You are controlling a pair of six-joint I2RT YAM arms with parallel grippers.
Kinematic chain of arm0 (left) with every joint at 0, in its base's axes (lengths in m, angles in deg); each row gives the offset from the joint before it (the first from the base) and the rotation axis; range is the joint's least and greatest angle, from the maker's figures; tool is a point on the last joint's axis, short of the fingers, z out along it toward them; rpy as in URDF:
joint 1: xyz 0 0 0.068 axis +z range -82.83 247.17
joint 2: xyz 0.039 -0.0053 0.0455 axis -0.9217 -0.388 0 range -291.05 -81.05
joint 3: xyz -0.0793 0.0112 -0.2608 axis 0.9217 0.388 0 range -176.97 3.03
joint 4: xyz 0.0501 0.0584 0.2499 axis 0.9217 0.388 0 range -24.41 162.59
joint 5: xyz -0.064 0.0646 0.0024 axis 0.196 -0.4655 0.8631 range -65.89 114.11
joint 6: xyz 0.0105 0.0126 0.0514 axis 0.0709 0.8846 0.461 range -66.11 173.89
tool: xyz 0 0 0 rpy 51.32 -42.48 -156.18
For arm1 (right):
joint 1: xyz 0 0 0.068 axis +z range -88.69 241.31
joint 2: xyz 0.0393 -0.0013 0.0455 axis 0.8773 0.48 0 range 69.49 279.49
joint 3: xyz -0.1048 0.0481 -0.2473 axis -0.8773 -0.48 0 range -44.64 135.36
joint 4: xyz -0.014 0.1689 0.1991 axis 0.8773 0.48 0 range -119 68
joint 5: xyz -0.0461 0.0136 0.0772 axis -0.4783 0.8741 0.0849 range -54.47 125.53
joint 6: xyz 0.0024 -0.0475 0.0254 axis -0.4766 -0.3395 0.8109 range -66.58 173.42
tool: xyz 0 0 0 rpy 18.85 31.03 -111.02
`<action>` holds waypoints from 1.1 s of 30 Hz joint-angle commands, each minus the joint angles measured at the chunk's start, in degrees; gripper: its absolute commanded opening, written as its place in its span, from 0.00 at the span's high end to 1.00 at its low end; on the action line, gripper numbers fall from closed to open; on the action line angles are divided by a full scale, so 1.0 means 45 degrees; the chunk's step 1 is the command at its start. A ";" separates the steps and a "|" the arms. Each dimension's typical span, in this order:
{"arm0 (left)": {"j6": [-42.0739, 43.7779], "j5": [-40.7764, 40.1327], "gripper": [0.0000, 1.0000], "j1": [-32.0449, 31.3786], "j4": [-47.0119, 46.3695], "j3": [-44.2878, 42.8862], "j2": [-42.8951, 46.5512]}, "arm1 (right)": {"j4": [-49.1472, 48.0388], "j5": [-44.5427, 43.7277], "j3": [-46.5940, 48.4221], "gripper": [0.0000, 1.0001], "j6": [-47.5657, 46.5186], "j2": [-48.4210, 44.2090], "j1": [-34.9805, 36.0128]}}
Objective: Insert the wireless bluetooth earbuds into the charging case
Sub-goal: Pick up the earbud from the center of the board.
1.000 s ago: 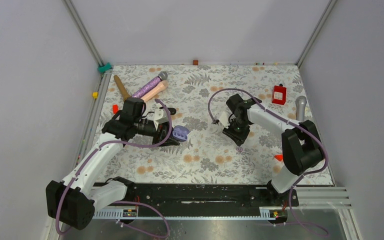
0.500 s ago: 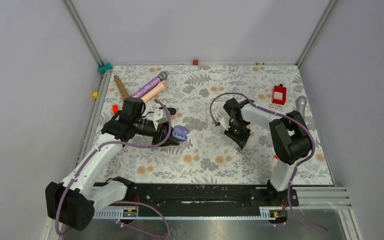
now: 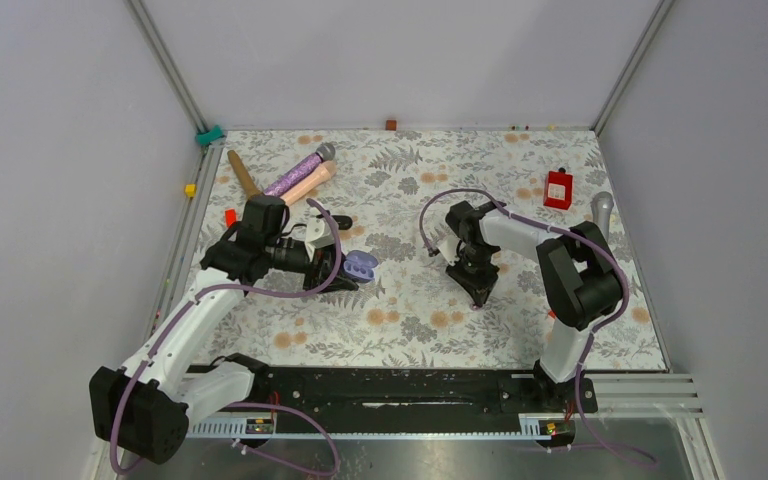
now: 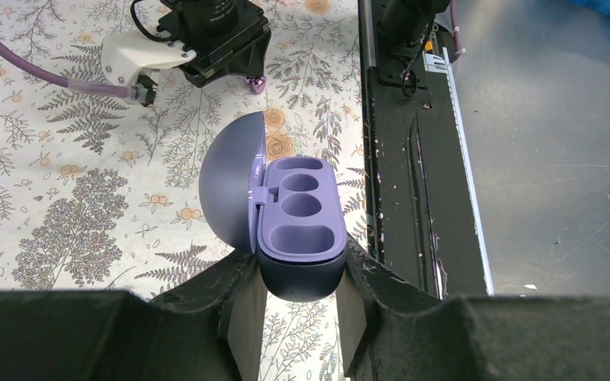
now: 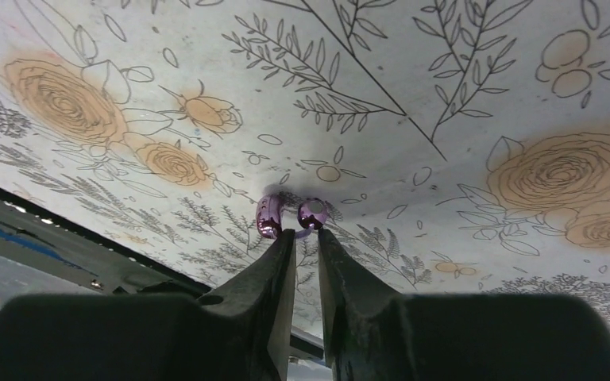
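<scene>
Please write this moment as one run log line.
left gripper: holds open charging case, sockets empty | right gripper: slightly open at purple earbud on floral tablecloth | insertion: not yet

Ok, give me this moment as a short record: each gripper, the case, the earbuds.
left gripper: shut on case
case: lid open, wells empty
right gripper: tips down at the table, jaws nearly closed, grip unclear
earbuds: purple, at the right gripper's tips, away from the case
inserted: none yet
</scene>
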State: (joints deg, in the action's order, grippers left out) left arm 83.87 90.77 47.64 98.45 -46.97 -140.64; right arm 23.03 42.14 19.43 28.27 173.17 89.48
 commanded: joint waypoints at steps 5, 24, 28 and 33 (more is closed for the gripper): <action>0.0167 0.0528 1.00 0.0087 -0.0505 -0.0022 0.0265 | 0.0490 0.1372 0.0416 0.74 0.0725 -0.0128 0.0108; 0.0104 0.0525 1.00 0.0165 -0.0506 -0.0041 0.0194 | 0.0161 0.0709 0.0387 0.44 -0.0517 -0.2150 0.1162; 0.0111 0.0527 1.00 0.0192 -0.0506 -0.0042 0.0213 | 0.0539 0.0814 -0.0150 0.30 -0.1798 -0.2267 0.1154; 0.0116 0.0530 1.00 0.0199 -0.0505 -0.0021 0.0244 | 0.0502 0.0618 -0.0774 0.28 -0.3361 -0.2028 0.1290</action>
State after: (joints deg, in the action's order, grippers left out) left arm 83.85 90.79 48.10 98.45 -46.97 -140.64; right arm 23.45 46.01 18.25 20.80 162.98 94.66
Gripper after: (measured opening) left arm 0.330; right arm 0.719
